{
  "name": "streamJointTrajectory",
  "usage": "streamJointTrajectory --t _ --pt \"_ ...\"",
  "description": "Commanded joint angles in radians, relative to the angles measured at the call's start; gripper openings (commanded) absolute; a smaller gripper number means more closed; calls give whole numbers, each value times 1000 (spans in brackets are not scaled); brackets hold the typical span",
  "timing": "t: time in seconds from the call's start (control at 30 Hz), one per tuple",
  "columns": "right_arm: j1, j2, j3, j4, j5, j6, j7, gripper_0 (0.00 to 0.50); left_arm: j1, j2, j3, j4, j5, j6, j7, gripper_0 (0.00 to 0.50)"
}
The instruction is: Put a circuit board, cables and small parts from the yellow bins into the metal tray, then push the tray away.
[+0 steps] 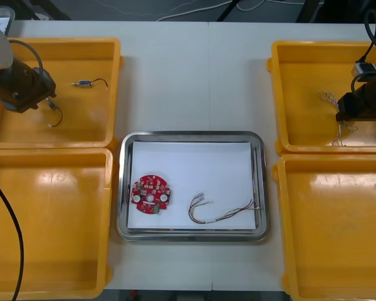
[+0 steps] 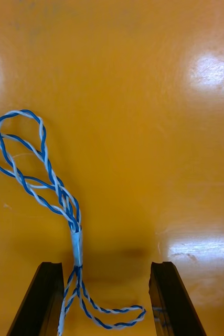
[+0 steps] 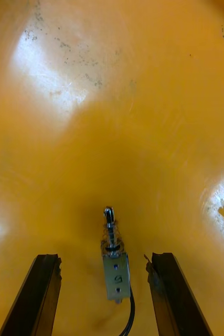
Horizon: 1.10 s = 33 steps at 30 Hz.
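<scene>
Tool on left [image 3: 105,256] wide astride small metal part [image 3: 114,273] in far left bin [image 1: 81,122], tool on right [image 2: 106,264] wide astride blue-white cable [image 2: 49,184] in far right bin [image 1: 301,94], board [image 1: 149,194] in tray [image 1: 194,134].

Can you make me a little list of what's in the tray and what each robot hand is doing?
Tray: metal tray, white inside, between the yellow bins
In the tray: round red circuit board and a thin cable, lying apart
Left gripper: open, down in the far left bin, a small metal part between its fingers
Right gripper: open, down in the far right bin, a blue and white cable between its fingers
Not yet grasped: that part and that cable
</scene>
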<state>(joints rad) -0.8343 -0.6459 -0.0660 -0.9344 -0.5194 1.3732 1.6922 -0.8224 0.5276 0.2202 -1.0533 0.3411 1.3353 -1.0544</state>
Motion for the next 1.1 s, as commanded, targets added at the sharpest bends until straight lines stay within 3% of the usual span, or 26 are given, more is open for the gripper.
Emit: streamJointTrajectory --t 0.03,0.3,0.37,0.57,0.6,0.63,0.67,0.73,0.77,0.83,0.9,1.1 --pt "-48 25 14 -4 -5 -6 -6 475 -54 -5 -41 27 -16 -50 96 500" --pt "-45 37 18 -3 1 -5 -16 475 -52 -28 -42 27 -11 -33 99 500" --pt "-46 38 18 2 2 -5 -16 475 -52 -29 -44 27 -13 -31 99 468" --pt "-46 38 18 29 4 -22 -11 475 -50 -29 -59 27 -14 -22 103 268" --pt "-45 38 20 32 4 -23 -11 476 -50 -29 -62 29 -13 -21 103 203" --pt "-46 38 18 32 6 -23 -11 456 -50 -29 -65 27 -13 -19 105 140" --pt "-45 40 20 32 6 -23 -12 438 -50 -29 -67 27 -13 -18 105 112" --pt "-45 40 20 32 6 -23 -12 366 -50 -29 -67 27 -10 -12 106 13" --pt "-46 40 20 32 7 -23 -14 335 -50 -29 -67 27 -10 -12 106 1" --pt "-45 40 20 32 7 -23 -16 111 -52 -29 -67 27 -8 -7 106 0" --pt "-46 40 20 32 7 -23 -14 9 -50 -29 -67 27 -8 -5 105 0" --pt "-46 38 18 32 7 -23 -16 0 -50 -29 -67 25 -7 -1 100 0"
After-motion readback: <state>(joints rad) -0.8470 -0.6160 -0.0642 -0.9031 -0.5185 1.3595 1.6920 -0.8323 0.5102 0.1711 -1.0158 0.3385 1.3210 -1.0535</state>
